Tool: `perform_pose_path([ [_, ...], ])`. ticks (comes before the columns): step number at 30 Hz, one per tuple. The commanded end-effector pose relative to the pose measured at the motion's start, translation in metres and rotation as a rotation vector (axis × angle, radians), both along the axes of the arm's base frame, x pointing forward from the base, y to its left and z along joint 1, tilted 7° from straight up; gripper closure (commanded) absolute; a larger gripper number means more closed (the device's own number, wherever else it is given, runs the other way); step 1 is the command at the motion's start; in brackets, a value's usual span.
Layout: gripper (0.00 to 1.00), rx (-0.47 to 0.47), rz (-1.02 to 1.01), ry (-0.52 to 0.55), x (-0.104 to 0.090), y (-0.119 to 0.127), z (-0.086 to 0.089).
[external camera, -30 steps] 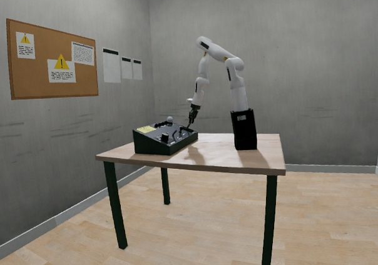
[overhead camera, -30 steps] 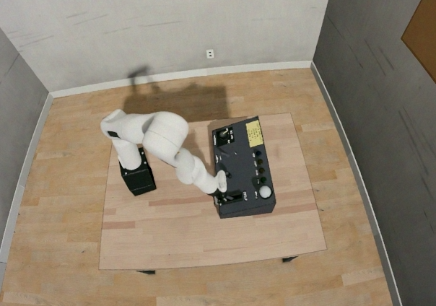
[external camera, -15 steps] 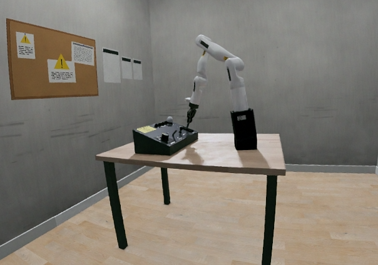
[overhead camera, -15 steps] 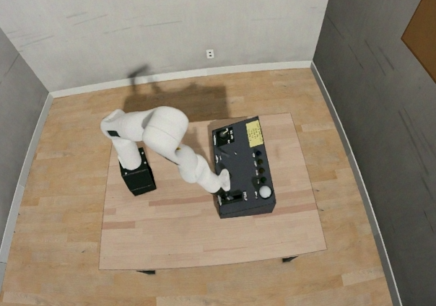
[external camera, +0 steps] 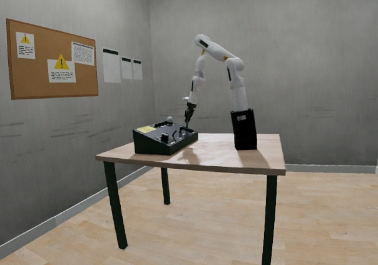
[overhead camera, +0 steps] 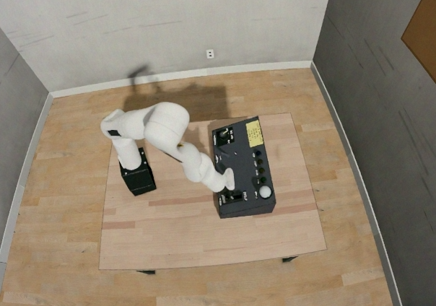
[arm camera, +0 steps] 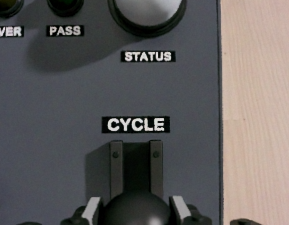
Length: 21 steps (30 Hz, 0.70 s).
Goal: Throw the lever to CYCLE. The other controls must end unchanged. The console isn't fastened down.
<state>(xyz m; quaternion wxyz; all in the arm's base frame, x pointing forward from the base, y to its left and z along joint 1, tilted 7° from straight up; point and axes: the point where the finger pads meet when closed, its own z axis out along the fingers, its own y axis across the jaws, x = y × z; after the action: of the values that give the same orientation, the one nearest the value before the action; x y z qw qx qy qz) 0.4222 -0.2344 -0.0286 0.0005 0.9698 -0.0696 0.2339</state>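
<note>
A dark console (overhead camera: pixel 238 159) (external camera: pixel 150 144) (arm camera: pixel 54 124) sits on the wooden table (overhead camera: pixel 180 231) (external camera: pixel 219 156). Its lever has a black ball knob (arm camera: pixel 137 211) in a slot (arm camera: pixel 136 164) under the label CYCLE (arm camera: pixel 136 124). In the wrist view the knob stands at the near part of the slot, below the label. My gripper (arm camera: pixel 137 211) (overhead camera: pixel 231 195) (external camera: pixel 188 119) is shut on the knob, one finger at each side. The lever's shaft is hidden behind the knob.
On the console are a white STATUS dome (arm camera: pixel 146 11) (overhead camera: pixel 266 192), a row of dark lamps (overhead camera: pixel 260 166), one labelled PASS (arm camera: pixel 65 30), a rotary knob (overhead camera: pixel 224 134) and a yellow label (overhead camera: pixel 254 133). The console's edge lies near the table's right side (arm camera: pixel 259 124). The arm's black base (overhead camera: pixel 138 178) stands left.
</note>
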Motion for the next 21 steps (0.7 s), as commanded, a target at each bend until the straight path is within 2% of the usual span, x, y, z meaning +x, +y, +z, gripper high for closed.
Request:
perform_pose_path([
  [1, 0.90, -0.001, 0.000, -0.002, 0.004, -0.001, 0.002],
  [21, 0.90, -0.001, 0.000, -0.002, 0.021, -0.003, 0.004],
])
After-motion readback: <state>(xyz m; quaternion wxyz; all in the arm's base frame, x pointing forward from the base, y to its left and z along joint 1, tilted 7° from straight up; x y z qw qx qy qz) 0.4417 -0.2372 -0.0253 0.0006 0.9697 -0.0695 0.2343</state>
